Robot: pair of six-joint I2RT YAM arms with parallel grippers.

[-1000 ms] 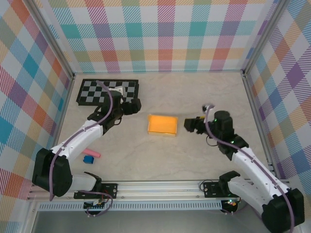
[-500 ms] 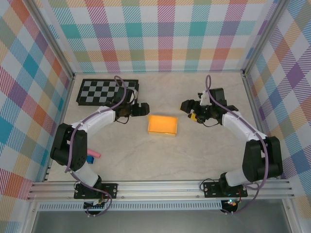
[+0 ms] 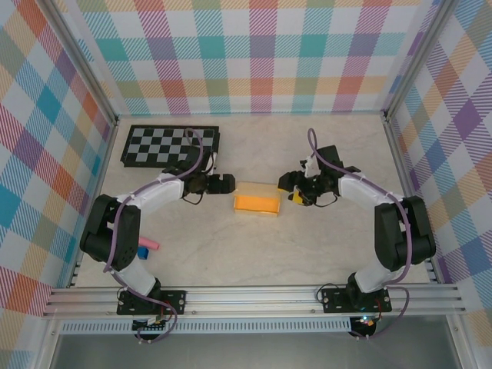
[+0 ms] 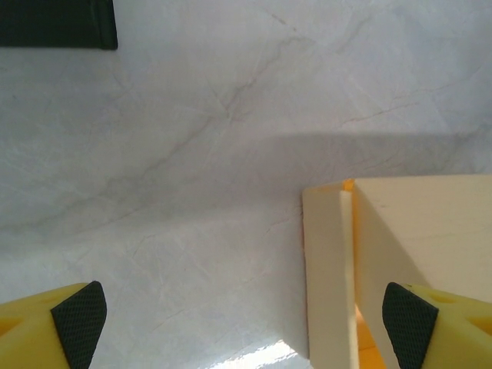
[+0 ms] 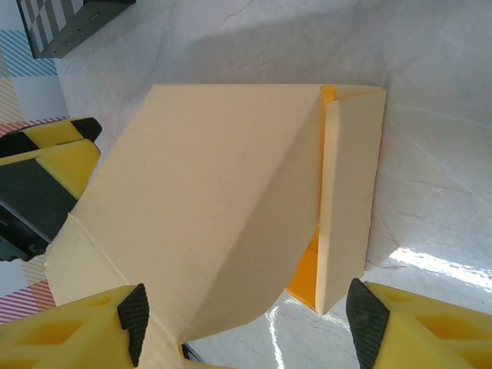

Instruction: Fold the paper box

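The paper box (image 3: 257,202) lies approx. in the middle of the counter (image 3: 254,254), btw the two arms, its long side across the top view. From above it shows orange w/ a paler far wall. In the wrist views the outer card looks pale cream and the inside orange, w/ an end flap standing a bit away from the body.

L pincer (image 3: 224,183) is low, just beside the box's left end, jaws wide apart. In the left wrist view one pad (image 4: 410,327) is at the box's end face and the other is well off over bare counter, so nothing is gripped.

R pincer (image 5: 250,317) is at the box's right end, jaws apart, w/ the box end btw them. One pad (image 5: 134,319) is at the edge of the big panel. The other is just beside the flap's corner, w/ a thin strip of counter showing btw them, so no firm hold.

The checkerboard (image 3: 171,146) lies at the far left. A pink piece (image 3: 146,244) and a blue piece (image 3: 140,253) lie close together at the near left, well apart from the box.
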